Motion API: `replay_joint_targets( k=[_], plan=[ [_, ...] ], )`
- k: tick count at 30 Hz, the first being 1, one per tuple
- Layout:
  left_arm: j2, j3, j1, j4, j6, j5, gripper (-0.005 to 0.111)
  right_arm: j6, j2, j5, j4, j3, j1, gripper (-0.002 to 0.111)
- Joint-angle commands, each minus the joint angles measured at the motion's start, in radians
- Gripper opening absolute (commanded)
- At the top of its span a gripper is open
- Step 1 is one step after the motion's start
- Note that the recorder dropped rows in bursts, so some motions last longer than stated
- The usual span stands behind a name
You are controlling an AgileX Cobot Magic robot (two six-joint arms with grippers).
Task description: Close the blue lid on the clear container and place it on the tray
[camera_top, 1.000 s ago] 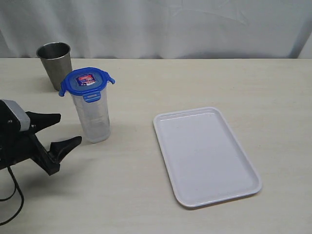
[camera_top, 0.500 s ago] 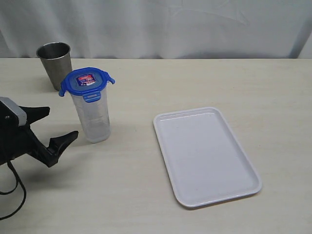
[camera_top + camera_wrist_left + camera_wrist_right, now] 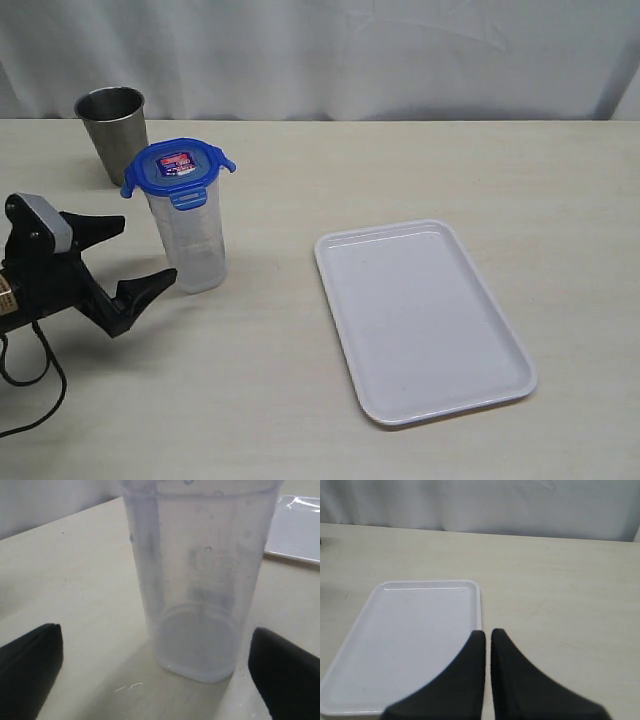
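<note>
At the left edge of the worktop the left tool lies low, its two black fingers spread wide apart and holding nothing. The arm behind it is cut off, so only the head and a loop of cable show. The open fingers point at the clear container, which stands upright on the worktop's left side, nearer the far edge than the near one. The wrist view shows the container between the fingers, much nearer the right one, with bare worktop on either side of its base, so neither finger touches it. That view cuts off its top, and its printed marks are too faint to read. The blue lid sits on its mouth with the side tabs flaring outward; I cannot tell whether any tab is snapped down. A steel cup stands behind it, close to the far left corner.

The tray lies empty, right of the middle, angled toward the near edge and well apart from the container. The right tool appears only in its own wrist view, fingers drawn together to a thin slit with nothing between them, held short of the tray's near end.
</note>
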Motion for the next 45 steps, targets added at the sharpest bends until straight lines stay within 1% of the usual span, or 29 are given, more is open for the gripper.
replay_joint_targets(
  k=[1,6,14,21,24,36,45],
  plan=[
    [0.044,-0.048,-0.009,0.035,-0.017,-0.01,0.103,-0.001,-0.004,-0.003,-0.002,0.003,0.003,0.004],
    [0.071,-0.112,-0.013,0.139,-0.06,-0.01,0.103,-0.001,-0.004,-0.003,-0.002,0.003,0.003,0.004],
    [0.078,-0.199,-0.098,0.108,-0.072,-0.01,0.103,-0.001,-0.004,-0.003,-0.002,0.003,0.003,0.004],
    [0.122,-0.273,-0.137,0.104,-0.075,-0.01,0.103,-0.001,-0.004,-0.003,-0.002,0.003,0.003,0.004],
    [0.142,-0.291,-0.14,0.099,-0.078,-0.01,0.103,-0.001,-0.004,-0.003,-0.002,0.003,0.003,0.004],
    [0.156,-0.291,-0.14,0.084,-0.077,-0.01,0.103,-0.001,-0.004,-0.003,-0.002,0.003,0.003,0.004],
    [0.156,-0.291,-0.14,0.134,-0.077,-0.01,0.103,-0.001,-0.004,-0.003,-0.002,0.003,0.003,0.004]
  ],
)
